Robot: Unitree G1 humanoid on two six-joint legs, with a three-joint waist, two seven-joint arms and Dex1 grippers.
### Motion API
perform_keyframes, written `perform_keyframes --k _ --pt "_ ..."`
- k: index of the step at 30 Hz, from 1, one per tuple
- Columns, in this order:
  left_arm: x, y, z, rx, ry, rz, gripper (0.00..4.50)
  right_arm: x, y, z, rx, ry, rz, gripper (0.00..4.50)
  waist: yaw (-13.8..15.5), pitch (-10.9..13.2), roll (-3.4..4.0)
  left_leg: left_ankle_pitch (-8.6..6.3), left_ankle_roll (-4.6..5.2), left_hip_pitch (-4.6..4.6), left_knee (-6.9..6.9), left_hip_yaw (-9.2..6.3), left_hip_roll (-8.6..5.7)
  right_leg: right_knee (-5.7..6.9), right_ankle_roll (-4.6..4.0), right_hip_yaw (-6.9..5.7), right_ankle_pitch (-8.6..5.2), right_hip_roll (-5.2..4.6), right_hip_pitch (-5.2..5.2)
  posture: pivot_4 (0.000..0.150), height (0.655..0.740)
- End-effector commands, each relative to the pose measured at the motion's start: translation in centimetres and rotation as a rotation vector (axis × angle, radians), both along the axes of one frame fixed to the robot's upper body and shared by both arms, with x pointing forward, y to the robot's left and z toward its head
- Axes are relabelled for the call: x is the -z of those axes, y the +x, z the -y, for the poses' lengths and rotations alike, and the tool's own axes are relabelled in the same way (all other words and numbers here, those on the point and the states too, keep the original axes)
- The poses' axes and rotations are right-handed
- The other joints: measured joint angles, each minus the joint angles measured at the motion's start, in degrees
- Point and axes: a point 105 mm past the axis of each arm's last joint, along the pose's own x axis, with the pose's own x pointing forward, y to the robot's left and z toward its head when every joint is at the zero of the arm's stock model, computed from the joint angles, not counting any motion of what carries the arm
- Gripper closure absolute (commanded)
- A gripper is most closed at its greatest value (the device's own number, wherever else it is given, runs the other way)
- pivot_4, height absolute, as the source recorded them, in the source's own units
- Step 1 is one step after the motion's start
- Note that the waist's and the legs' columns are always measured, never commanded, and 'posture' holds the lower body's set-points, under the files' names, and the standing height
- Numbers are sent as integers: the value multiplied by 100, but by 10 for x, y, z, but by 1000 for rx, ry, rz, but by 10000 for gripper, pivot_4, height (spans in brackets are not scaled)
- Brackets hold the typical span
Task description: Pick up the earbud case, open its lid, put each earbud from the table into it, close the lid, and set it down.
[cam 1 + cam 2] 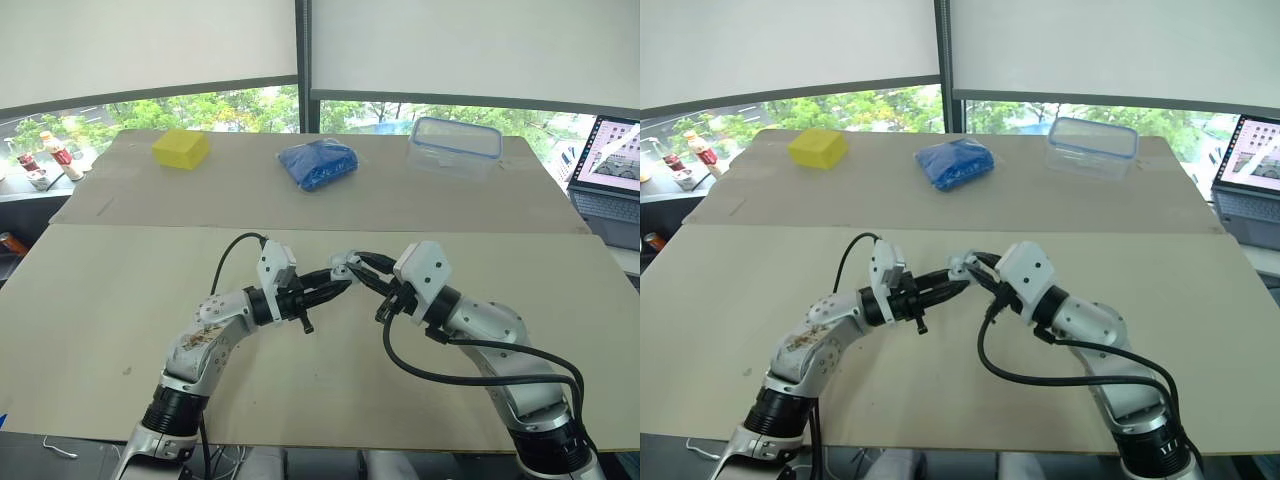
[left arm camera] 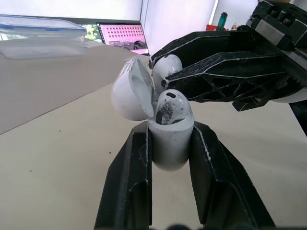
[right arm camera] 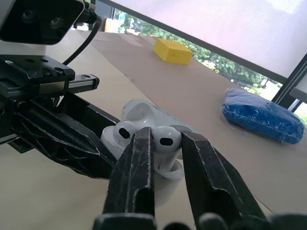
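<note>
The work surface is a pale table (image 1: pixel 120 290) in front of a window with lowered blinds. Along its far side lie a yellow block (image 1: pixel 181 149), a blue bag (image 1: pixel 318 163) and a clear lidded container (image 1: pixel 453 146). A laptop (image 1: pixel 612 170) sits at the right edge. None of these items is near the grippers.

**Current state**
- The left gripper (image 1: pixel 340 280) is clamped on the body of the earbud case (image 2: pixel 168 148), one finger on each side, and holds it above the middle of the table.
- The lid (image 2: pixel 128 93) is hinged open and tilted back, away from the right arm.
- One earbud (image 2: pixel 170 108) is seated in the case.
- The right gripper (image 3: pixel 165 143) is closed on the second earbud (image 2: pixel 166 67) and holds it at the case mouth, just beside the seated one. Whether its stem has entered the socket cannot be determined.

**Step in hand (judgement):** insertion of the second earbud. Lid closure and set-down are not yet done.

**Failure modes**
- Misaligned stem: if the earbud meets the socket rim at an angle, it may sit proud and block the lid.
- Early release: opening the right fingers before the earbud is seated may let it fall to the table.
- Excess push: force along the insertion axis may rotate or slide the smooth case between the left fingers.
- Collision: the right fingers are close to the seated earbud and the lid, so a sideways correction may dislodge the one or knock the other shut.
</note>
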Motion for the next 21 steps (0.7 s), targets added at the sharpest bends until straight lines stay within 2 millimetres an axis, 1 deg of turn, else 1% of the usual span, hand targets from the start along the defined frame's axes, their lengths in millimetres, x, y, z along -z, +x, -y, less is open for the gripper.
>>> perform_keyframes --k 1,2,3,6,7,10,13,14,15,18,19,21 --pt "-15 -6 4 37 -14 98 39312 -12 -8 1 -19 74 -53 20463 1 0 0 0 0 0 0 0 0 0 0 0 0 0 0 1500 6859" --pt "-14 -6 4 39 -10 100 39312 -17 -10 4 -18 103 -77 17472 7 0 0 0 0 -1 0 0 0 0 0 0 0 0 0 1500 6859" --pt "-13 -6 4 39 -7 101 39312 -21 -12 10 -14 110 -92 17038 15 0 0 0 0 -1 0 0 0 0 0 0 0 0 0 1500 6859" --pt "-9 -8 6 76 20 115 39312 -31 -19 36 17 112 -154 17038 32 0 0 0 0 -4 1 -1 -1 -1 0 0 0 -1 0 1500 6859" --pt "-6 -12 8 112 40 125 39312 -35 -20 44 30 105 -173 17038 37 1 0 0 0 -6 1 -1 -2 -2 0 0 0 -3 0 1500 6859" --pt "2 -26 17 249 80 136 39312 -50 -23 62 38 62 -181 17038 25 1 1 0 0 -4 0 0 -2 -6 0 0 0 -3 3 1500 6859" --pt "6 -42 28 404 102 137 39312 -53 -20 74 38 -29 -217 24580 -3 4 6 -1 1 -3 -3 1 -1 -5 -1 0 0 0 2 1500 6859" --pt "7 -46 32 446 107 141 39312 -50 -19 75 35 -70 -239 29042 -6 4 6 -1 2 -1 -3 1 0 -6 -1 0 0 1 2 1500 6859" --pt "8 -49 35 478 110 143 39312 -47 -19 75 19 -114 -256 32582 -3 4 6 -1 2 -2 -3 1 1 -6 -1 0 0 3 3 1500 6859" --pt "7 -50 41 517 107 151 39312 -36 -20 70 -38 -192 -321 43026 -2 4 6 -1 2 -2 -2 2 1 -8 -1 0 0 2 3 1500 6859" --pt "7 -50 43 525 105 154 39312 -32 -21 68 -59 -208 -341 45000 -4 4 6 -1 2 -3 -2 2 1 -9 -1 1 0 2 3 1500 6859" --pt "7 -49 45 533 102 156 39312 -25 -24 62 -108 -234 -372 45000 -4 4 6 -1 2 -3 -2 2 1 -9 0 1 0 2 3 1500 6859"
